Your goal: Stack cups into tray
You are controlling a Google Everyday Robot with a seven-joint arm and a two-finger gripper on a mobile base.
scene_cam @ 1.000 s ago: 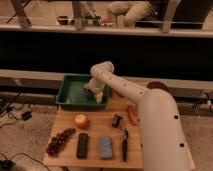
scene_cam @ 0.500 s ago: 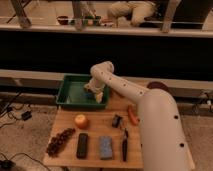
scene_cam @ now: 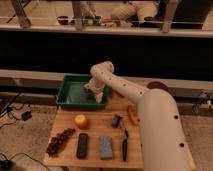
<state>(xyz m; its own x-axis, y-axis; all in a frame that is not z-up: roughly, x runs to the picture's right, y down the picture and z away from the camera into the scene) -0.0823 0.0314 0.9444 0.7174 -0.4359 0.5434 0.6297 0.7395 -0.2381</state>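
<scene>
The green tray (scene_cam: 70, 95) stands at the table's back left corner. My arm reaches from the lower right over the table, and my gripper (scene_cam: 98, 94) hangs down inside the tray's right half, close to its right wall. The wrist and the pale fingers cover whatever lies under them. No cups show in this view; they are hidden or out of view.
On the wooden table (scene_cam: 95, 127) lie an orange (scene_cam: 80, 121), a bunch of dark grapes (scene_cam: 60, 141), a black bar (scene_cam: 82, 145), a blue sponge (scene_cam: 105, 147), a black tool (scene_cam: 124, 145), a small dark object (scene_cam: 116, 120) and a carrot-like orange piece (scene_cam: 132, 115). A reddish bowl (scene_cam: 157, 86) sits behind my arm.
</scene>
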